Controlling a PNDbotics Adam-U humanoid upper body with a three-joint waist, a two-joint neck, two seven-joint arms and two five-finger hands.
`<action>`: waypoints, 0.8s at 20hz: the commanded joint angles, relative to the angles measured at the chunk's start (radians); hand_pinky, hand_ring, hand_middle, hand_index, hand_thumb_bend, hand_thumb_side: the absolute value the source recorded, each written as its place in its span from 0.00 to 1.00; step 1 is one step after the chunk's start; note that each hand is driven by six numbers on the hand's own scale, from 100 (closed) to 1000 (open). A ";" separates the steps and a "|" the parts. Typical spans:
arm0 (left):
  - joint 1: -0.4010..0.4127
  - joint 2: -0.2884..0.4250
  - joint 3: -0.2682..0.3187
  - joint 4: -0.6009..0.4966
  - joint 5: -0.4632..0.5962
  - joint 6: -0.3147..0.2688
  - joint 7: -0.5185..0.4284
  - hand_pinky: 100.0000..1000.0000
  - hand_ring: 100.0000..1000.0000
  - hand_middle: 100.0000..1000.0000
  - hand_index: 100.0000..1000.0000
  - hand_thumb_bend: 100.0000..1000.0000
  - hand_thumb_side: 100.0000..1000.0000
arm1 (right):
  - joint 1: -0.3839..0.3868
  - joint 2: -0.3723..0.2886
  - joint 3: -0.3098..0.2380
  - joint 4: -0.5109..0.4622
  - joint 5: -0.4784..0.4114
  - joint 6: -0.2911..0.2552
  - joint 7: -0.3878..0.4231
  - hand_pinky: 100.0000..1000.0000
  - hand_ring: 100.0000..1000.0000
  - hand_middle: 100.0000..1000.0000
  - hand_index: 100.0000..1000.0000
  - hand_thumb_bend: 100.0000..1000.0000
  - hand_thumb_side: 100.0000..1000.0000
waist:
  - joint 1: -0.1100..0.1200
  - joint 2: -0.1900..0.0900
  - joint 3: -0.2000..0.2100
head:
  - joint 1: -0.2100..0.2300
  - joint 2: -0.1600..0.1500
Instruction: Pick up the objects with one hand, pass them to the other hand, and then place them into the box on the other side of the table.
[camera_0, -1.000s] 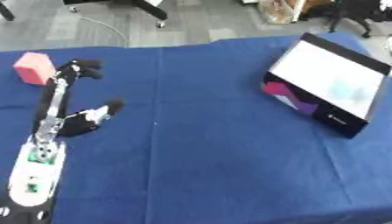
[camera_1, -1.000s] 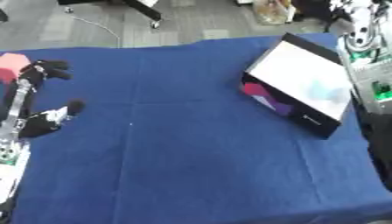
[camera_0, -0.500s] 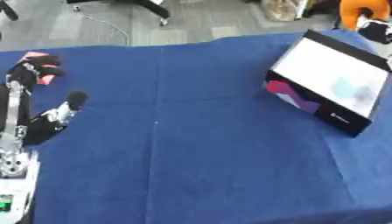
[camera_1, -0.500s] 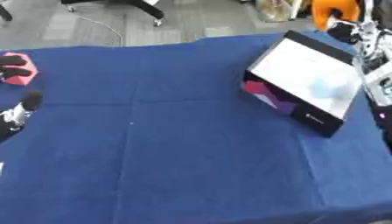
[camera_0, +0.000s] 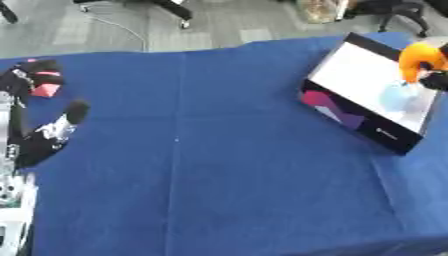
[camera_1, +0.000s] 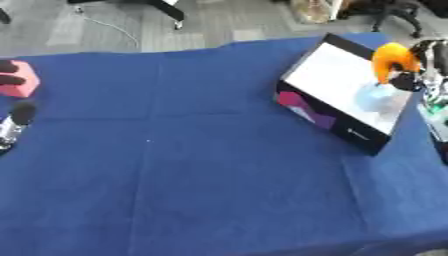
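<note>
Left eye view: my left hand sits at the far-left edge of the worktop, which is covered w/ a blue cloth. Its black fingers are open in front of a pink block — only a bit of pink shows between them. The thumb sticks out nearer me, apart from the block. The left arm runs down the left edge toward the lower corner. Over on the right side is the box, black rim, white inside, tilted askew to the cloth edge, coloured print on its near wall. An orange object is over the box's far-right corner, w/ my right hand dark just beside and below it at the frame edge. A pale blue patch shows inside the box under it; can't make out what it is.

Right eye view: the pink block shows more fully here, at the left edge, dark fingers in front of its left part. The orange object is curved, and the right hand is wrapped at its lower right side, fingers dark against it, so I read it as gripping the object above the box. Grey floor lies beyond the worktop's far edge.
</note>
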 joint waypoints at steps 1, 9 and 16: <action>-0.008 0.007 0.003 -0.023 -0.002 -0.001 -0.004 0.78 0.58 0.62 0.73 0.67 0.60 | -0.009 -0.041 -0.004 0.008 -0.003 -0.046 0.051 0.61 0.73 0.53 0.69 0.00 0.42 | 0.003 0.007 0.001 | -0.001 -0.003; -0.007 0.006 0.003 -0.022 -0.011 0.000 -0.007 0.78 0.58 0.62 0.74 0.67 0.60 | 0.004 -0.071 -0.018 -0.094 0.042 -0.089 0.145 0.66 0.77 0.61 0.90 0.26 0.75 | -0.005 0.005 0.001 | 0.004 -0.003; -0.004 0.005 0.002 -0.021 -0.019 0.000 -0.008 0.78 0.58 0.62 0.74 0.67 0.60 | -0.004 -0.104 -0.037 -0.266 0.124 -0.066 0.161 0.70 0.83 0.73 1.00 0.52 0.63 | -0.012 0.002 0.001 | 0.008 -0.003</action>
